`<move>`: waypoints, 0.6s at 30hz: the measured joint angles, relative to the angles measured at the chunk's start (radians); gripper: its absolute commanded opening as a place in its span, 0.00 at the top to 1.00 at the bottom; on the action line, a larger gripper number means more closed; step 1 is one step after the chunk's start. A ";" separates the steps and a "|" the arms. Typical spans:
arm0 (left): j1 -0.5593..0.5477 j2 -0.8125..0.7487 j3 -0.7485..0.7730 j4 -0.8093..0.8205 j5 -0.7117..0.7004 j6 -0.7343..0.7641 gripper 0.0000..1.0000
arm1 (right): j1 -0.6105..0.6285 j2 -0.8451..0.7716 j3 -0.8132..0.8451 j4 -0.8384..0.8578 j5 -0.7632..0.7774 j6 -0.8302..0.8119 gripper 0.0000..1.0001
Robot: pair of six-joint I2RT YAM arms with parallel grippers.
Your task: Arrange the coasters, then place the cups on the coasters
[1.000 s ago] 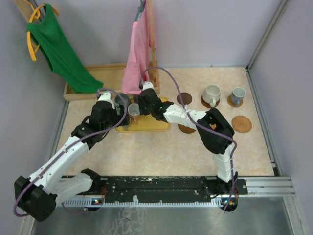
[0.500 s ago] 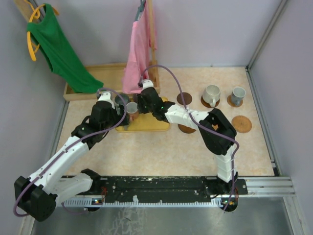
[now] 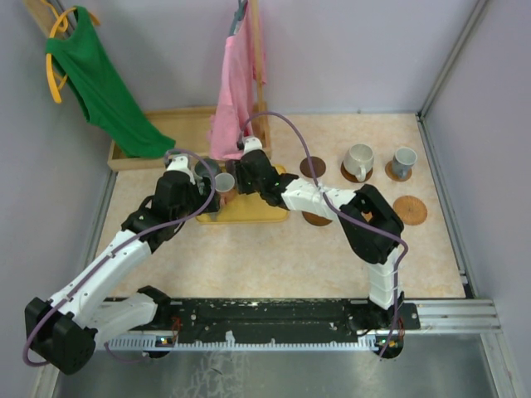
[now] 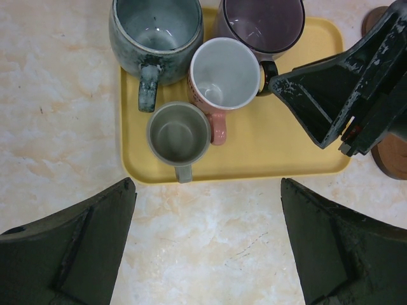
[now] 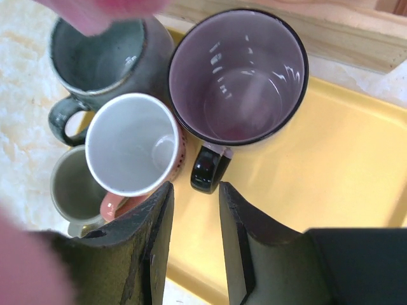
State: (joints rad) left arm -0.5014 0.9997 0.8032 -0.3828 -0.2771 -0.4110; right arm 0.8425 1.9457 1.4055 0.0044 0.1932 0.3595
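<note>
We see pale lilac walls [image 3: 348, 50] closing in a desk [image 3: 274, 257] with a cream marbled top, a metal post [image 3: 452, 54] in the right corner. At the back sits a wooden box [image 3: 182, 124]; a green garment [image 3: 99, 91] on a yellow hanger [image 3: 55, 70] and a pink garment [image 3: 236, 75] hang over it. A black rail [image 3: 274, 313] lines the near edge.
</note>
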 measured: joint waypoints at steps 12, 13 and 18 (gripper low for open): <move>0.000 0.004 0.000 0.000 0.000 0.000 0.00 | 0.000 0.004 -0.010 -0.017 0.014 0.000 0.65; 0.000 0.005 0.000 0.001 0.000 0.000 0.00 | 0.000 0.009 -0.007 -0.017 0.014 0.000 0.65; 0.000 0.005 0.000 0.000 0.000 0.000 0.00 | 0.000 0.063 0.038 -0.035 0.015 -0.002 0.66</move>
State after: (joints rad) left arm -0.5014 1.0042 0.8032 -0.3824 -0.2775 -0.4107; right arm 0.8425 2.0090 1.4437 -0.0307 0.2085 0.3576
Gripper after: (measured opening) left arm 0.998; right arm 0.346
